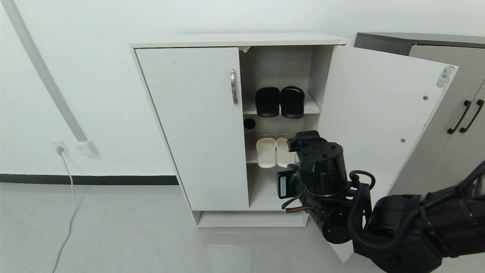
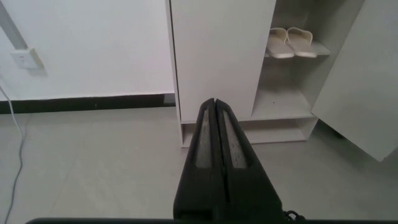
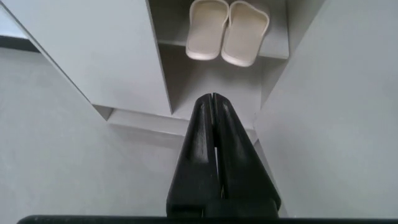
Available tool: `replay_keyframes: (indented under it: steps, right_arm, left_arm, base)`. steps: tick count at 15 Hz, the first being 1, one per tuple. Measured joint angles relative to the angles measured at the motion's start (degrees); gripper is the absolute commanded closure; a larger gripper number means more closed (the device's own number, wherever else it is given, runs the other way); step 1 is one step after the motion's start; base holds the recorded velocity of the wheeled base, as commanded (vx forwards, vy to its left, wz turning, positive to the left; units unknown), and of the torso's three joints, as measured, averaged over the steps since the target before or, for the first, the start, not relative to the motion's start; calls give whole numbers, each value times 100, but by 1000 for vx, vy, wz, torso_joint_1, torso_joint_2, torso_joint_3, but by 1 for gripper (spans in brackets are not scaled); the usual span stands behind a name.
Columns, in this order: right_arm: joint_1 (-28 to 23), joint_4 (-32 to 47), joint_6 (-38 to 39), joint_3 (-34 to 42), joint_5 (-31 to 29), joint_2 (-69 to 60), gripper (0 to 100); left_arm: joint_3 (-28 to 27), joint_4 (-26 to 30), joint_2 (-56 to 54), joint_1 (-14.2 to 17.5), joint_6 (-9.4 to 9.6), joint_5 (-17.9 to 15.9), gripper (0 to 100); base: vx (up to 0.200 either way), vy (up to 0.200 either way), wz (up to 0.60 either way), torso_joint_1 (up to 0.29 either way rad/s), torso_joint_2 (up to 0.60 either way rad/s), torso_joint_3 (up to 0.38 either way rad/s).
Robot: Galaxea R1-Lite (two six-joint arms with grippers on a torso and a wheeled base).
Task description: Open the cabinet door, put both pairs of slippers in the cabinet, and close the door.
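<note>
The white cabinet [image 1: 189, 125] stands against the wall with its right door [image 1: 371, 125] swung open and its left door shut. A black pair of slippers [image 1: 279, 101] lies on the upper shelf. A white pair of slippers [image 1: 272, 151] [image 3: 229, 30] [image 2: 291, 42] lies on the middle shelf. My right gripper [image 3: 213, 102] is shut and empty, held in front of the open compartment beside the inner face of the open door. My left gripper [image 2: 214, 107] is shut and empty, low over the floor, back from the cabinet.
A grey cabinet [image 1: 451, 113] with black handles stands to the right, behind the open door. A wall socket [image 1: 58, 147] with a cable trailing onto the floor is at the left. Bare tiled floor [image 1: 113, 235] spreads in front.
</note>
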Motion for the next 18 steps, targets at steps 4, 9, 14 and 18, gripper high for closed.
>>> replay_keyframes:
  steps: [4,9,14,18]
  right_arm:
    - [-11,-17,2,15,-2,68,100]
    - [-11,-17,0,15,0,71,100]
    - [-44,0,0,17,39,115,100]
    - [-57,-22,-1,13,28,156,100]
  left_arm:
    - [7,-12,0,0,-13,24,100]
    - [11,-15,0,-2,-11,26,100]
    - [9,-12,0,0,-11,26,100]
    - [7,-17,0,-6,-11,26,100]
  base:
    - [0,0,0,0,0,0]
    - [0,0,0,0,0,0]
    - [0,0,0,2,-89,-101]
    - [0,0,0,30,-371,-367]
